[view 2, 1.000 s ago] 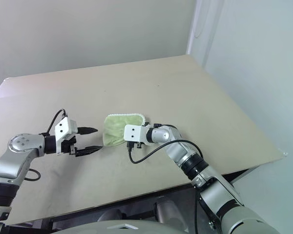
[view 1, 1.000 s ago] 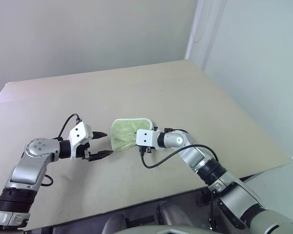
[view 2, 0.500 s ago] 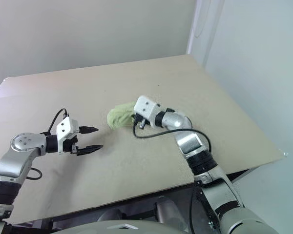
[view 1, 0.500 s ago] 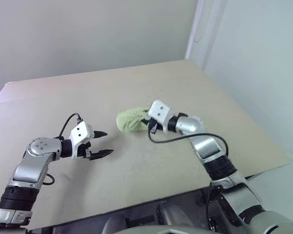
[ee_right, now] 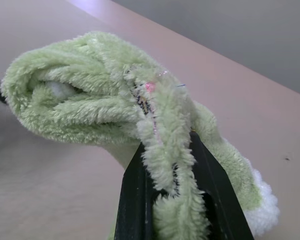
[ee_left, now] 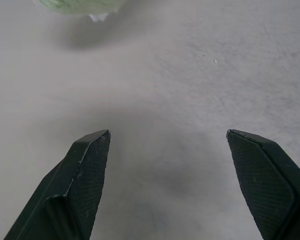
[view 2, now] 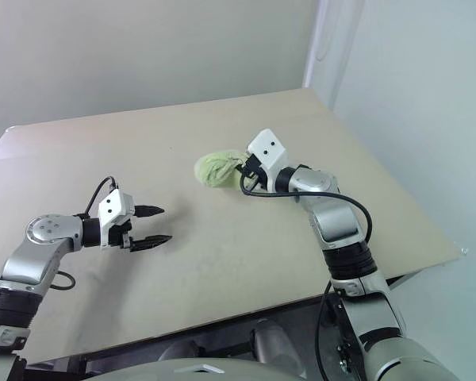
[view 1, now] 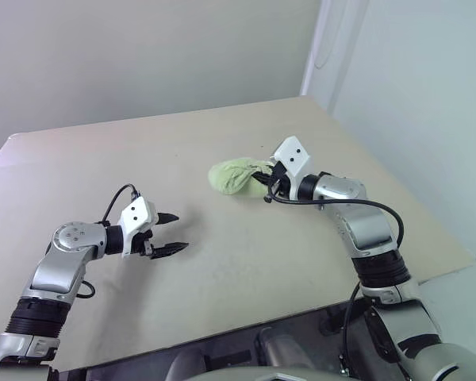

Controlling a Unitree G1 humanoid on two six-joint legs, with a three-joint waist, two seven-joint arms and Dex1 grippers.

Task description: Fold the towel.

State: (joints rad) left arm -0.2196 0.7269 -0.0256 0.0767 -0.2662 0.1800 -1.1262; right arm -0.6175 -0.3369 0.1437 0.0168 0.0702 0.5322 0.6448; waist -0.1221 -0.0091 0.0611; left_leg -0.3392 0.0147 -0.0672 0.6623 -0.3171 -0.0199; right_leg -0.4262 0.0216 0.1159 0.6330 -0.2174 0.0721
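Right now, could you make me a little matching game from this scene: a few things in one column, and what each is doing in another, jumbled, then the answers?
Things:
1. towel
2. left gripper
3. right gripper
4. table

States:
A. fingers spread wide, holding nothing
B. bunched up and lifted off the surface
C. bare beige surface under both arms
D. clamped on an edge of the cloth

Pairs: 1-B, 2-A, 3-D, 4-C
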